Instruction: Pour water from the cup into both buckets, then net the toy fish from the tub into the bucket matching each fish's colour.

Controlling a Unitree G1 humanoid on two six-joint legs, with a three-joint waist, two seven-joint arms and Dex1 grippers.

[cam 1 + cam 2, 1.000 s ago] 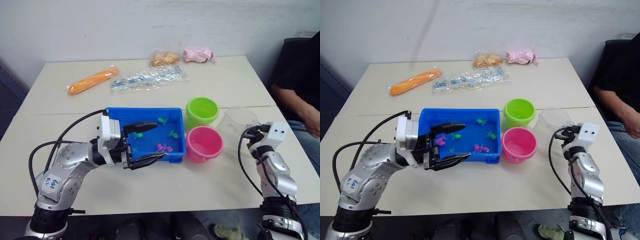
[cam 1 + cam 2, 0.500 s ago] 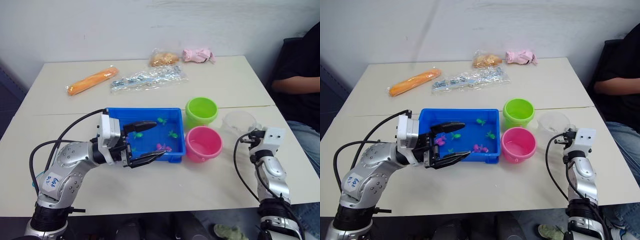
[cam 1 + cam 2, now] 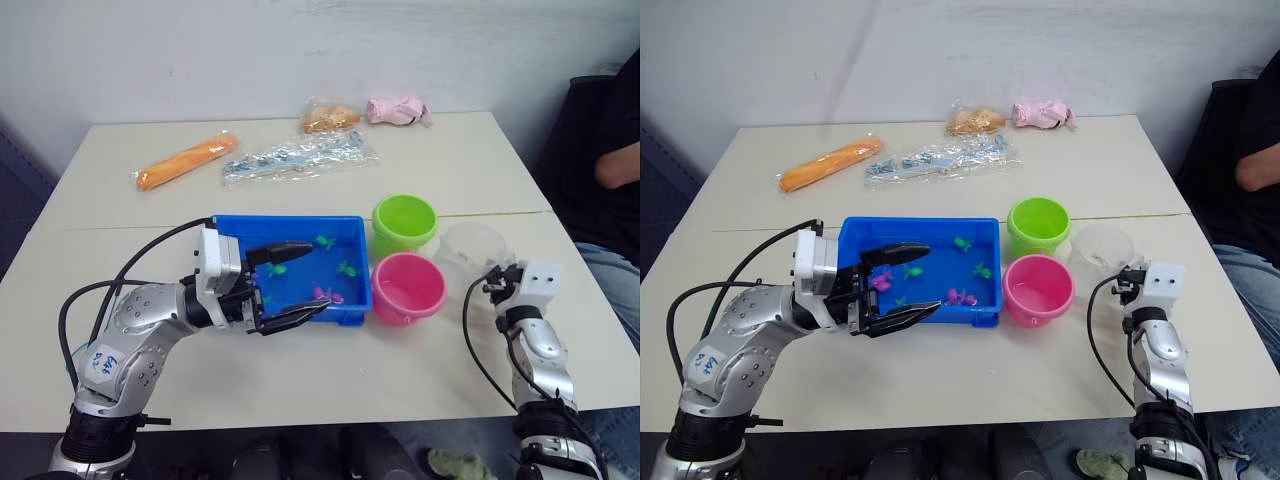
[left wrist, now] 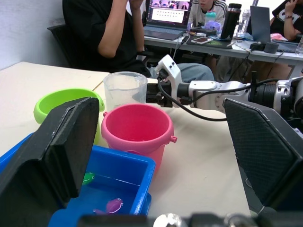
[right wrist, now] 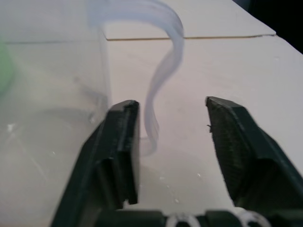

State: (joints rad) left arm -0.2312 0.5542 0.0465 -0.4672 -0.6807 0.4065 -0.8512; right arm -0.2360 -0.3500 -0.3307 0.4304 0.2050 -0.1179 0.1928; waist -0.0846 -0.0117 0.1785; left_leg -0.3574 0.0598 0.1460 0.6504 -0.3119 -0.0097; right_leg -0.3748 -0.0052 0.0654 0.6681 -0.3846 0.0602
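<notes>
Table (image 3: 300,390) crowded: bagged items (image 3: 300,155) behind tub (image 3: 350,232)

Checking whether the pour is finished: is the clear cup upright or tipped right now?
Upright. The clear plastic measuring cup stands on the beige table, rim level, beside the pink plastic bucket; the open right gripper straddles its handle.

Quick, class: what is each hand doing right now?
Left hand: open, holding nothing, over the tub.
Right hand: open, at the cup handle.
</notes>
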